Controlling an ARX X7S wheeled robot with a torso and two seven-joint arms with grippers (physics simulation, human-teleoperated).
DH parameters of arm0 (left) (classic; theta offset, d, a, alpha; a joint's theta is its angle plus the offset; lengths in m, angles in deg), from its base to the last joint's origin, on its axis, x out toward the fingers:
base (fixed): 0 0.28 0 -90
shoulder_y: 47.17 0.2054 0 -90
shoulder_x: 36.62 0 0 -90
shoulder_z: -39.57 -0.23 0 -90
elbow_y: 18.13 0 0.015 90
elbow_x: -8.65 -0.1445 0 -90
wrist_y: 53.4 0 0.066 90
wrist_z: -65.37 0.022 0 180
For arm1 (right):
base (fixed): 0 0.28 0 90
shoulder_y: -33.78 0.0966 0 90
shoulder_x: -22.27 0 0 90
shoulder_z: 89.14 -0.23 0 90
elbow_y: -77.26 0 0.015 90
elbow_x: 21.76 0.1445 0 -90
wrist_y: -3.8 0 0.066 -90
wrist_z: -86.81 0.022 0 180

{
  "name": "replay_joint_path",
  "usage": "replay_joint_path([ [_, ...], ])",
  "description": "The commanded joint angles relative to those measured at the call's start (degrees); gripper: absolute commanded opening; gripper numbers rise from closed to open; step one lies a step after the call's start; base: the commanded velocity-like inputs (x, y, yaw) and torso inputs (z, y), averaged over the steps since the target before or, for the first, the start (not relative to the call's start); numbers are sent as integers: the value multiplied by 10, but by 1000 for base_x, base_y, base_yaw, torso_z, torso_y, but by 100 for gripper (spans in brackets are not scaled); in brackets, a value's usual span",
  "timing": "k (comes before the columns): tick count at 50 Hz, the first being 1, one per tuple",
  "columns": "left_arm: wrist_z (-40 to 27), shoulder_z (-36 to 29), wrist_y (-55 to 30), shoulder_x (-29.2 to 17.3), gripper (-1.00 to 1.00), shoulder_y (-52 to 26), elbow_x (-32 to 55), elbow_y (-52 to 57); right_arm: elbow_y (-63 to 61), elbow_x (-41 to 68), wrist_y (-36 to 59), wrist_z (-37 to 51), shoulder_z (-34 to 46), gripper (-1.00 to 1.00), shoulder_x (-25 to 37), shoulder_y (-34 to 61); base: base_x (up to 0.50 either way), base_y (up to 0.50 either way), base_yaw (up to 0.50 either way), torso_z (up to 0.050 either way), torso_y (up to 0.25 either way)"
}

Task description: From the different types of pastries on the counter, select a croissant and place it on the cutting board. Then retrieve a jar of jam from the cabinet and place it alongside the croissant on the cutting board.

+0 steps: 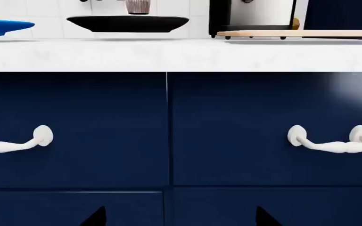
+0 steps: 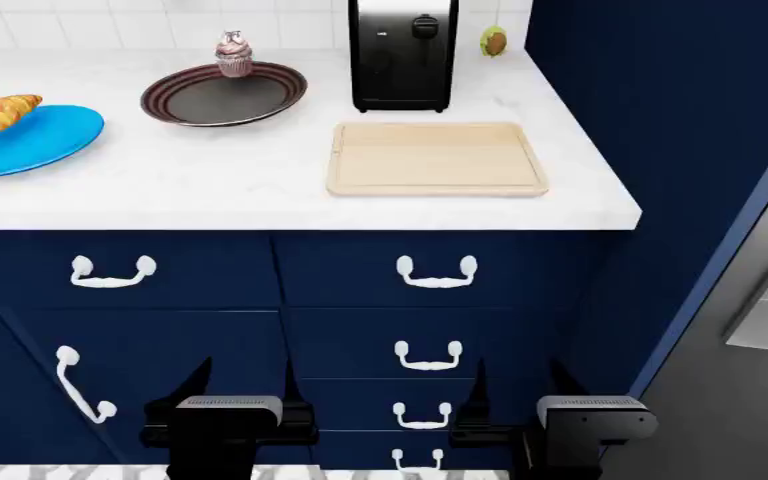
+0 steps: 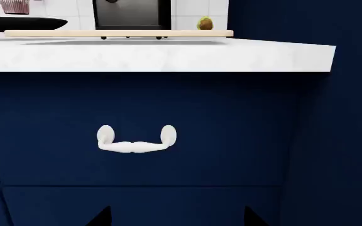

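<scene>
A golden croissant [image 2: 4, 115] lies on a blue plate [image 2: 40, 150] at the far left of the white marble counter [image 2: 224, 195]. The pink-frosted cupcake [image 2: 233, 53] stands on a dark striped tray [image 2: 224, 98]. The pale cutting board [image 2: 438, 158] lies bare toward the counter's right end, seen edge-on in the left wrist view [image 1: 300, 33]. Both grippers hang low in front of the navy drawers, well below the counter: my left gripper [image 2: 244, 385] is open and empty, as is my right gripper [image 2: 520, 385]. The jar of jam is out of view.
A black appliance [image 2: 402, 55] stands behind the cutting board, with a small green item [image 2: 494, 41] beside it. Navy drawers with white handles [image 2: 435, 272] face the grippers. A tall navy panel [image 2: 651, 150] closes the counter's right end.
</scene>
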Motion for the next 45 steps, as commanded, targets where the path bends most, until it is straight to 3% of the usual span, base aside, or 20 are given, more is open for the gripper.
replay_joint_path([
  [1, -11, -7, -2, -9, 100, 0, 14, 4, -6, 2, 8, 22, 8, 100, 8, -2, 0, 0, 0, 0, 0],
  [8, -23, -12, -9, -24, 100, 7, 40, 29, -28, 6, 24, 61, 12, 100, 21, -6, 0, 286, 0, 0, 0],
  [21, -5, -11, -21, -49, 100, 10, 92, 51, -54, -32, 10, 104, 46, 100, 36, -22, 0, 500, 0, 49, 0],
  [39, -22, -40, -11, -62, 100, 17, 74, 49, -72, -23, -4, 122, 61, 100, 50, -35, 16, 500, 0, 50, 0],
  [45, -27, -44, -14, -66, 100, 12, 75, 44, -78, -24, -3, 129, 66, 100, 54, -38, 126, 500, 0, 0, 0],
])
